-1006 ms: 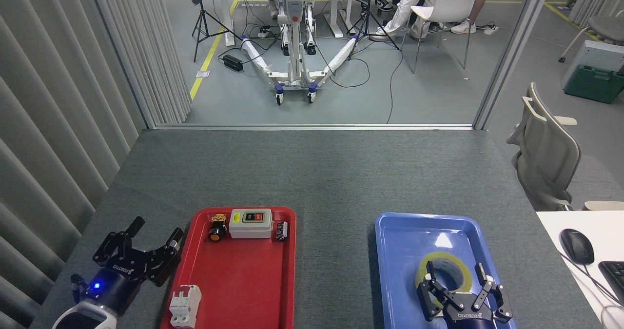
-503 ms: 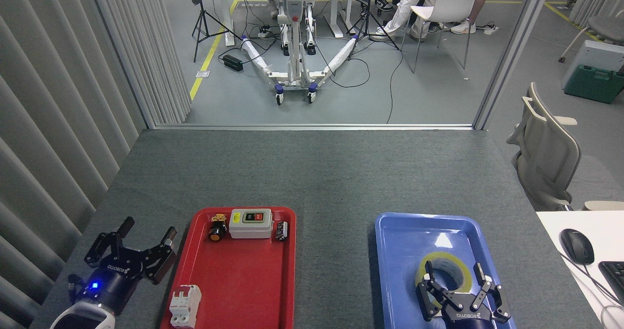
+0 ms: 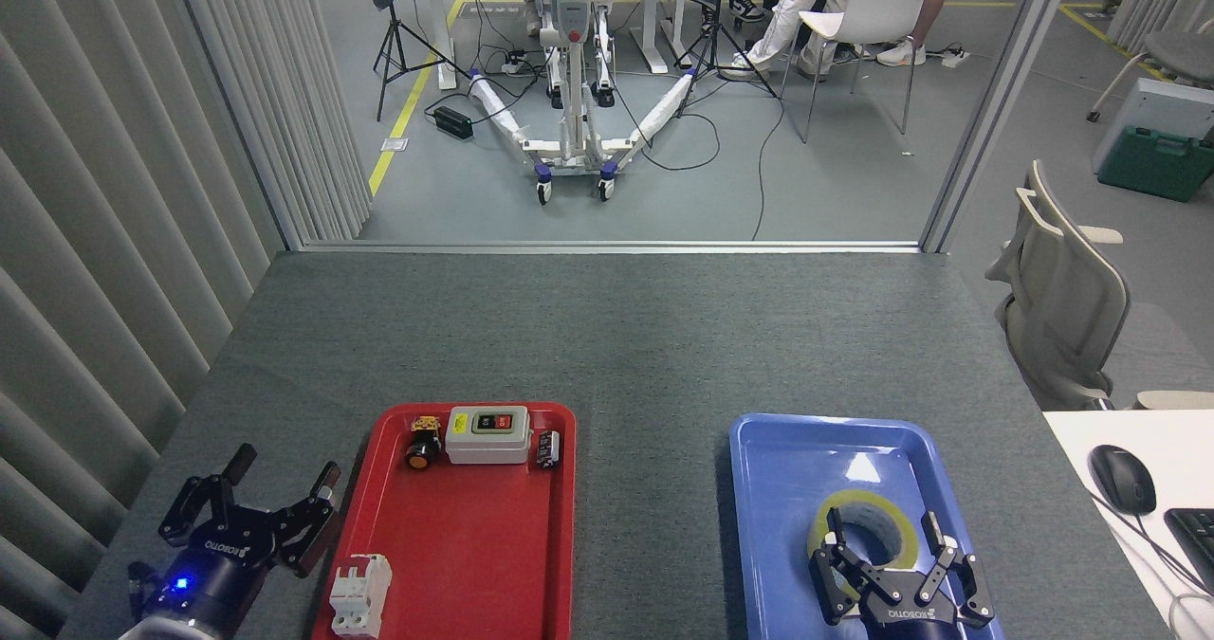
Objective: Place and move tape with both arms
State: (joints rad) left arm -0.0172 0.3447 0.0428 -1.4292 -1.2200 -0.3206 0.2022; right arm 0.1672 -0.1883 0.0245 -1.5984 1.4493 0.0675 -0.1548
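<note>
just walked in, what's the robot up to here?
It is working on a roll of yellow tape lying flat in the blue tray. The right gripper sits at the near side of the roll with fingers spread; the fingers hover above the roll, and nothing is clamped or lifted. The left gripper is open over the grey table, beside the red tray of electrical parts, holding nothing.

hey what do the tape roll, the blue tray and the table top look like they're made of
The tape: translucent yellowish plastic film, glossy, wound on a pale core that looks like cardboard. The blue tray: likely moulded plastic, smooth and shiny, with a bright glare patch and rounded rim. The table top: grey covering with a matte, speckled, felt-like or carpet-like texture; what lies beneath is hidden.
</note>
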